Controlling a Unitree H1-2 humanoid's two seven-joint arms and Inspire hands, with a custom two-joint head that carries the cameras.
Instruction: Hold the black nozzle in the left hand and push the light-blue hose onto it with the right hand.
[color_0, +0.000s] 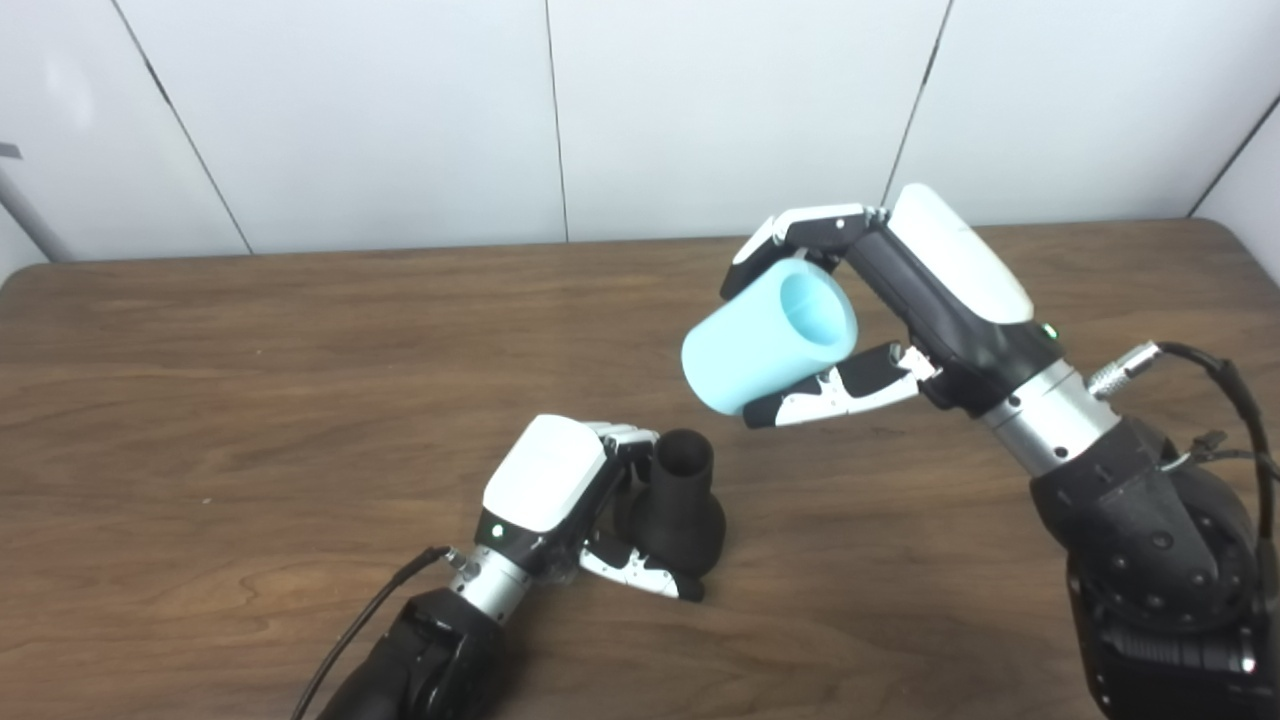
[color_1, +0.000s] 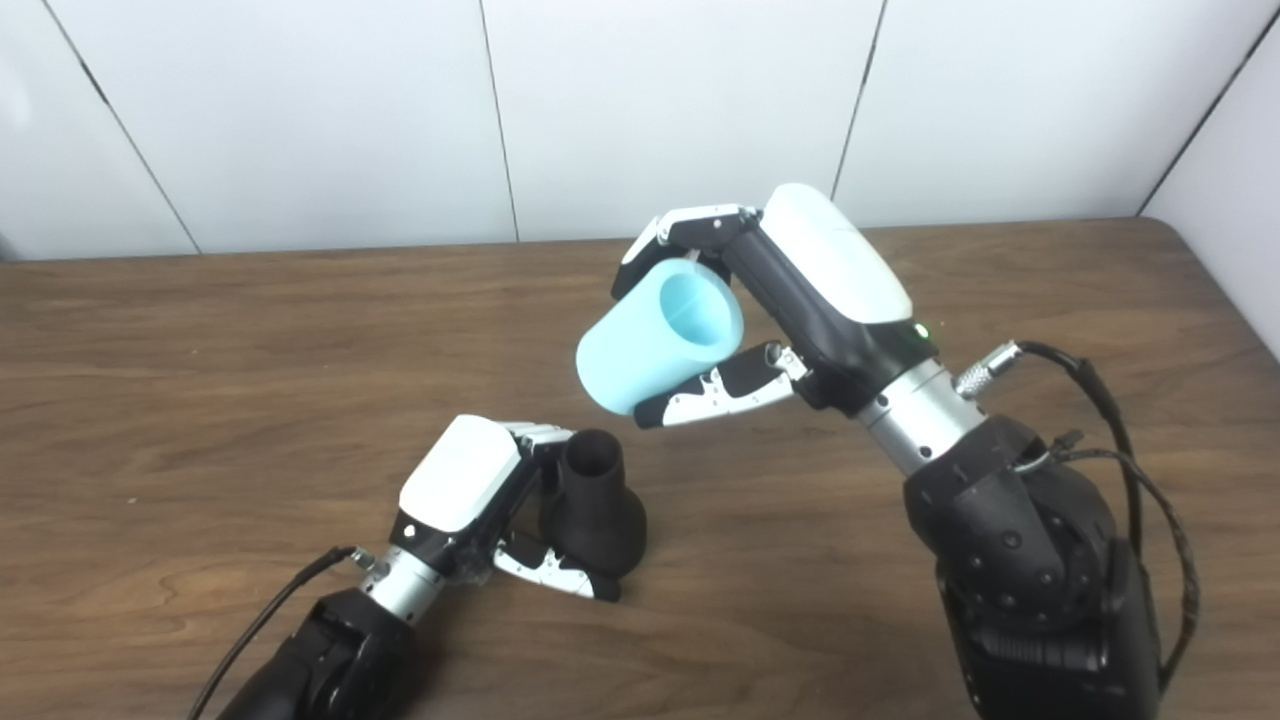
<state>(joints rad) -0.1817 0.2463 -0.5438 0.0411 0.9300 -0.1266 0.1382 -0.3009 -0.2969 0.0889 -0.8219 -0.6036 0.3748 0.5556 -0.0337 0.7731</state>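
Black nozzle (color_0: 678, 505): stands upright on the wooden surface (color_0: 250, 380), narrow open end up, wide base down.
Left hand (color_0: 560, 490): fingers closed around the nozzle's base from its left side.
Light-blue hose (color_0: 768, 335): raised above and to the right of the nozzle, tilted, well apart from it.
Right hand (color_0: 880, 300): fingers wrapped around the hose.

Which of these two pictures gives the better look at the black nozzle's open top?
The right eye view: the nozzle shows more of its round opening, beside the left robot hand. The left eye view shows the same nozzle, its opening flatter and less visible inside.
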